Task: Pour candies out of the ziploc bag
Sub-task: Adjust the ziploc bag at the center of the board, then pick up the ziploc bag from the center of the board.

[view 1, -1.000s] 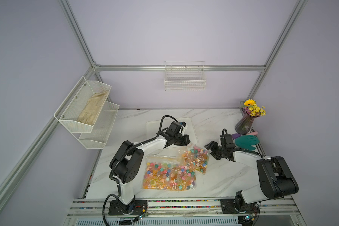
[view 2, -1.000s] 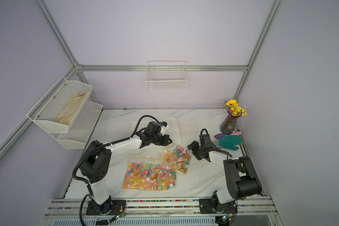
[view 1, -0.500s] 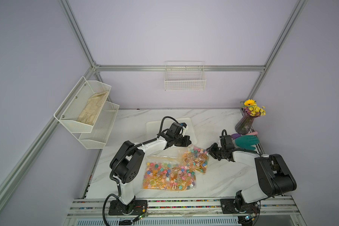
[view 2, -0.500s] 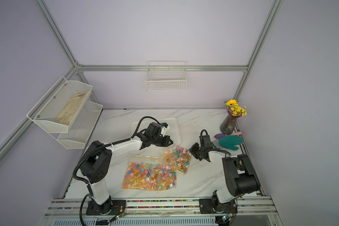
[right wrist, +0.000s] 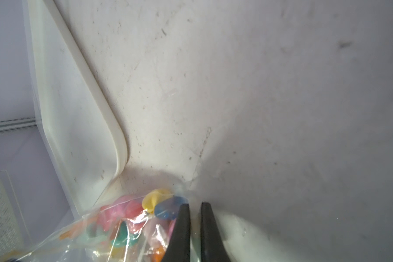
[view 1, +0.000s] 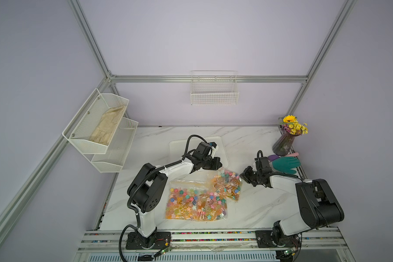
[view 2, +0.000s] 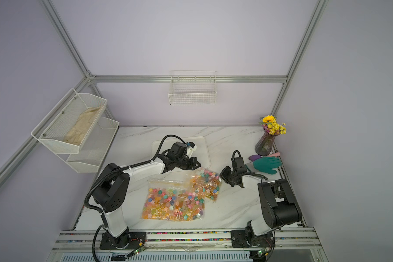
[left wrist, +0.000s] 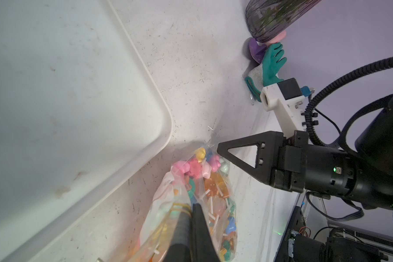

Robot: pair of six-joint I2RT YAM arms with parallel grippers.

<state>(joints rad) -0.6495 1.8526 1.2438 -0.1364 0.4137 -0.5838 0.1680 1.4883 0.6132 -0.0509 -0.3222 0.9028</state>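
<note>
In both top views the marble table takes up the whole floor of the cell, with a white tray lying at its far middle. On the near side of the tray, a larger bag of sweets lies flat on the marble. The ziploc bag is smaller. It overlaps the larger bag's far right corner and reaches to the tray's near right corner. The left gripper is clamped on this bag's zip strip (the orange-striped edge in the left wrist view). The right gripper meets the bag's right corner, its fingers drawn almost together with a thin slit between them. I cannot tell whether any film is caught there. The candies sit inside the ziploc bag, bunched toward its far end.
</note>
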